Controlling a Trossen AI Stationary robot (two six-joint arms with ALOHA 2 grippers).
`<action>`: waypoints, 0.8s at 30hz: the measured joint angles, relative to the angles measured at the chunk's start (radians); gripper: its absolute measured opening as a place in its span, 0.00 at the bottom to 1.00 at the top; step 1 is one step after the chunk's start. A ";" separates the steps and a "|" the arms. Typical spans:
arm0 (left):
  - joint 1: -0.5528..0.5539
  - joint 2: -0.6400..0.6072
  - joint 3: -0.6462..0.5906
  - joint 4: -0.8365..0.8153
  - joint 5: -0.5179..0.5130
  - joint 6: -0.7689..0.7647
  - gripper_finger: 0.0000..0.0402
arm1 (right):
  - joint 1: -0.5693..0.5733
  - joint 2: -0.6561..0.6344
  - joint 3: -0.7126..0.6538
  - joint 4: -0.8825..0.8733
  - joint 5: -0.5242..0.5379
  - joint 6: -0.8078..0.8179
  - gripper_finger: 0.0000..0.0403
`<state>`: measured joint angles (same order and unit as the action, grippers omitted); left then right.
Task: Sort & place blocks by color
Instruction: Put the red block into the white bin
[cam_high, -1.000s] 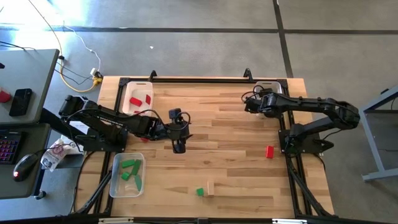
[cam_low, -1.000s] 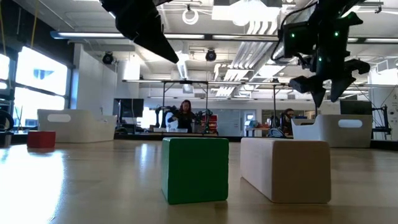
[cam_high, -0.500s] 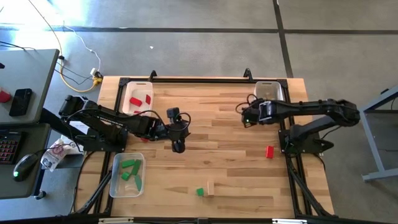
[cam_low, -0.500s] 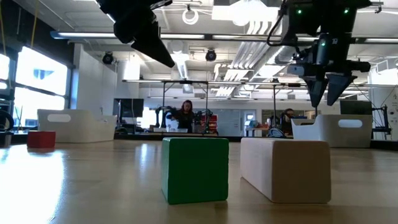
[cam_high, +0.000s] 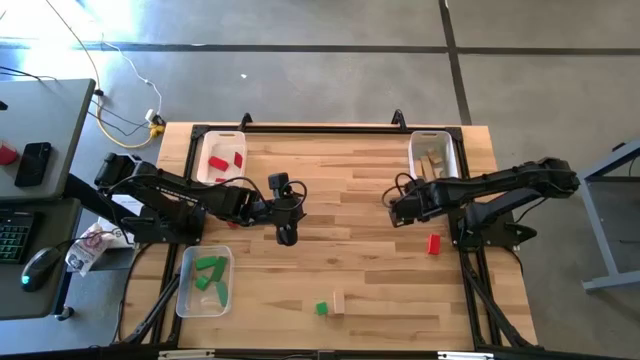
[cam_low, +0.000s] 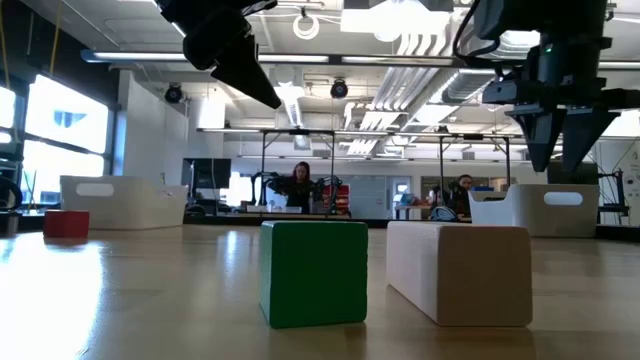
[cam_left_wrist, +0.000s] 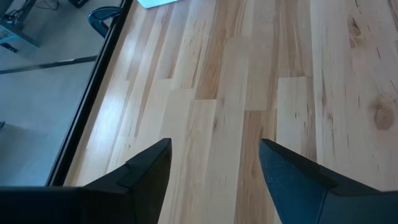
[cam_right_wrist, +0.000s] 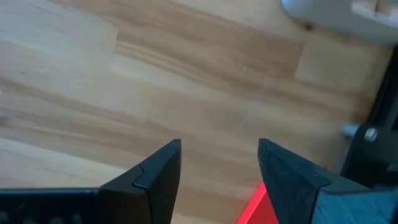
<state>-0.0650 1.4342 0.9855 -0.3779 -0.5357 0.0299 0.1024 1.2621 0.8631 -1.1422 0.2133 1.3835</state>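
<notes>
A green block and a plain wood block lie side by side near the table's near edge; they also show close up in the low view, the green block and the wood block. A red block lies at the right, also in the right wrist view. My right gripper is open and empty above the table, left of the red block. My left gripper is open and empty over the table's middle left.
A white tray with red blocks stands at the far left, a clear tray with green blocks at the near left, a white tray with wood blocks at the far right. People show in the room behind in the low view.
My right gripper has gone from beside the far right tray toward the table's near edge and a little toward the left, coming closer to the red block. My left gripper has kept almost still.
</notes>
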 joint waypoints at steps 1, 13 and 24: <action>0.000 0.000 0.000 0.000 0.000 0.000 0.57 | 0.016 0.000 0.000 -0.003 0.000 0.032 0.50; 0.000 0.000 0.000 -0.008 0.000 0.000 0.57 | 0.184 0.000 -0.059 -0.024 -0.024 0.294 0.50; 0.000 0.000 0.000 -0.008 0.001 0.000 0.57 | 0.342 0.000 -0.060 -0.035 -0.058 0.553 0.50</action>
<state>-0.0651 1.4342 0.9855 -0.3859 -0.5351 0.0302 0.4445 1.2625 0.8028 -1.1771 0.1549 1.9365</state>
